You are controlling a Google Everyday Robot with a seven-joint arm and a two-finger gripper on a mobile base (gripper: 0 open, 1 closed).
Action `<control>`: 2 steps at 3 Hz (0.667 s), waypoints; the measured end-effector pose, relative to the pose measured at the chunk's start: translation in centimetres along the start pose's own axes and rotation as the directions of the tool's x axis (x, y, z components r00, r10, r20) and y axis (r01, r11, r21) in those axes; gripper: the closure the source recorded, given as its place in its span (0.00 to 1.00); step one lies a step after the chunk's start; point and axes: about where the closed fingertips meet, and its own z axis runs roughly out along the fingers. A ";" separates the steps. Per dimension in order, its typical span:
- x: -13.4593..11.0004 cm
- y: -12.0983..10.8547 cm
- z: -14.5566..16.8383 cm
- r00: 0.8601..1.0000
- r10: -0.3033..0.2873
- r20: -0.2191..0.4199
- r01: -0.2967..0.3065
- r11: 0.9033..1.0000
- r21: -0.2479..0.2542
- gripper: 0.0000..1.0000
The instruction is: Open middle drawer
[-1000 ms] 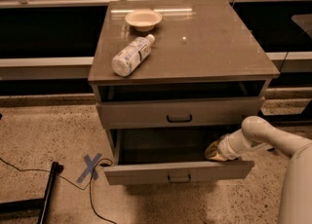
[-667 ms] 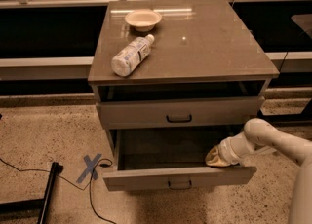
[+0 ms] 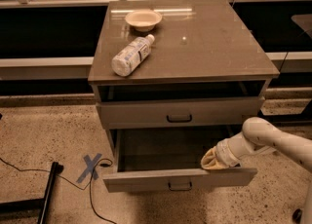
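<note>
The middle drawer (image 3: 146,181) is pulled well out of the cabinet, its flat grey-brown front low in the view with a small dark loop handle (image 3: 180,186) at centre. Its dark inside looks empty. My gripper (image 3: 213,160) comes in from the right on a white arm (image 3: 273,142). It sits just behind the top edge of the drawer front, right of the handle and inside the drawer. The top drawer (image 3: 146,113) above is near shut, with a dark gap over its front. The bottom drawer is hidden under the open one.
On the cabinet top (image 3: 214,43) lie a plastic bottle (image 3: 130,56) on its side and a small bowl (image 3: 143,19). A blue tape cross (image 3: 90,166), a black cable (image 3: 97,203) and a dark stand leg (image 3: 48,194) are on the speckled floor at left.
The middle drawer has slid further out toward the camera. My gripper has moved with it, up and forward, staying at the drawer front's top edge.
</note>
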 end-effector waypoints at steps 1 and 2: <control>-1.2 -0.9 1.0 1.000 -0.003 0.008 0.003 0.999 -0.033 1.00; -1.5 -3.1 2.8 1.000 0.018 0.006 -0.017 0.998 -0.064 1.00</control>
